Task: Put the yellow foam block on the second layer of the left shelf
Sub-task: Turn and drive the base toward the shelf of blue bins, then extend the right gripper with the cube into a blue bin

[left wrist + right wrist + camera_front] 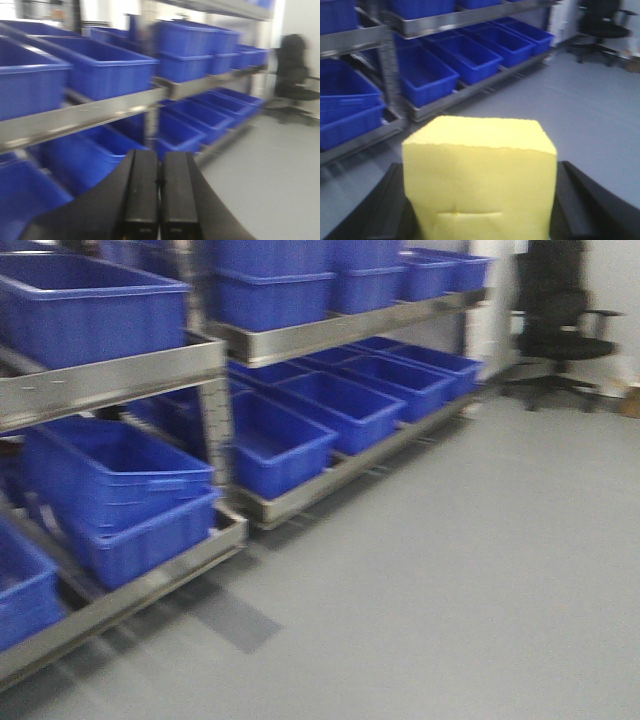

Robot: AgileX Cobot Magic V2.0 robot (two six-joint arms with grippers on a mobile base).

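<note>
Right gripper (pixel 481 210) clamps a bright yellow matte foam cube (pixel 479 165) at bottom centre, left gripper (pixel 160 190) pressed together, stainless-steel rack (pixel 120 380) of blue plastic bins (pixel 290 445) upper left.

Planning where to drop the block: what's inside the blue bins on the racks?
The lower-tier bins show bare blue floors, nothing inside. The upper-tier bins hide their floors behind their own walls.

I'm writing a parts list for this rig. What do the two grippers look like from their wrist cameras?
The left gripper is matte black: two flat, rectangular fingers flaring back into a broad curved body. The right gripper shows only black, sloping finger sides at the frame's lower corners. No cables or markings are visible on either.
</note>
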